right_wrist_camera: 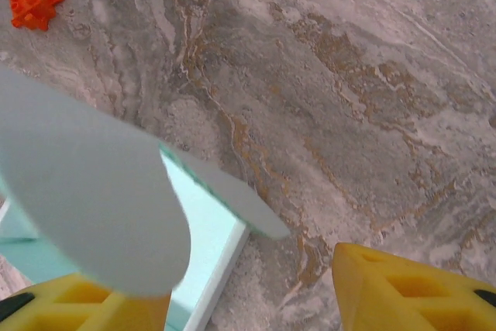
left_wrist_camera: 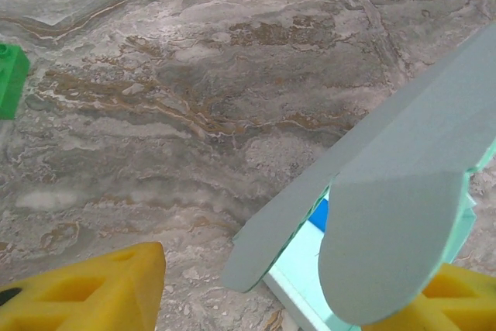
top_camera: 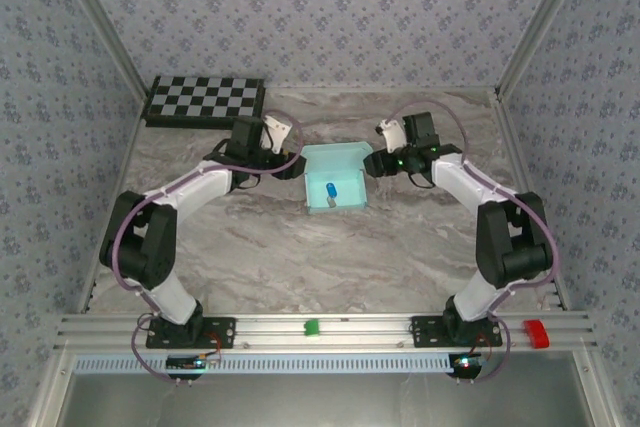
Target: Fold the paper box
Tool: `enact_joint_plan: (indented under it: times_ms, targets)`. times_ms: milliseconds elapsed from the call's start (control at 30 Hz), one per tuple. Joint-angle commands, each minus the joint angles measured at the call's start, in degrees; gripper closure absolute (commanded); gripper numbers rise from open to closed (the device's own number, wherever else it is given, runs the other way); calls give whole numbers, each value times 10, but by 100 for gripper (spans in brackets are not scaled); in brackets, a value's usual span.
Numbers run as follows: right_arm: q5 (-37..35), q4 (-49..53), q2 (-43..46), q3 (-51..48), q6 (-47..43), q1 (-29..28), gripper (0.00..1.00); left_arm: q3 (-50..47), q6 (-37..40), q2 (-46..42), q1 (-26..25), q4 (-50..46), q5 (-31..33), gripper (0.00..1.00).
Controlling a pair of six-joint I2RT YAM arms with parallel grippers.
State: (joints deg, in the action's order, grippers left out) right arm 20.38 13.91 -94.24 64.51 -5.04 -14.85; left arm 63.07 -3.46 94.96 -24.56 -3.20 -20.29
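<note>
While we flank the paper box [top_camera: 333,179] at mid-frame, left gripper [left_wrist_camera: 291,288] and right gripper [right_wrist_camera: 248,296] stand partly open — a flap beside each, nothing clamped.

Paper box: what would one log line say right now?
paper box: top open | left gripper: open, at left flap | right gripper: open, at right flap

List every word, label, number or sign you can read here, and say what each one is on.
No readable text anywhere.
paper box: plain aqua card, no print to be seen.
checkerboard: black and white squares, no writing.
green block and red block: too small to tell any marking.
</note>
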Motion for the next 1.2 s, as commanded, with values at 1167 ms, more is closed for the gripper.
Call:
enact_joint_plan:
  times_ms: [1167]
  targets:
    - [-14,16,-43,59,54,-21,65,46,-28,30,-5,-30,-34,68]
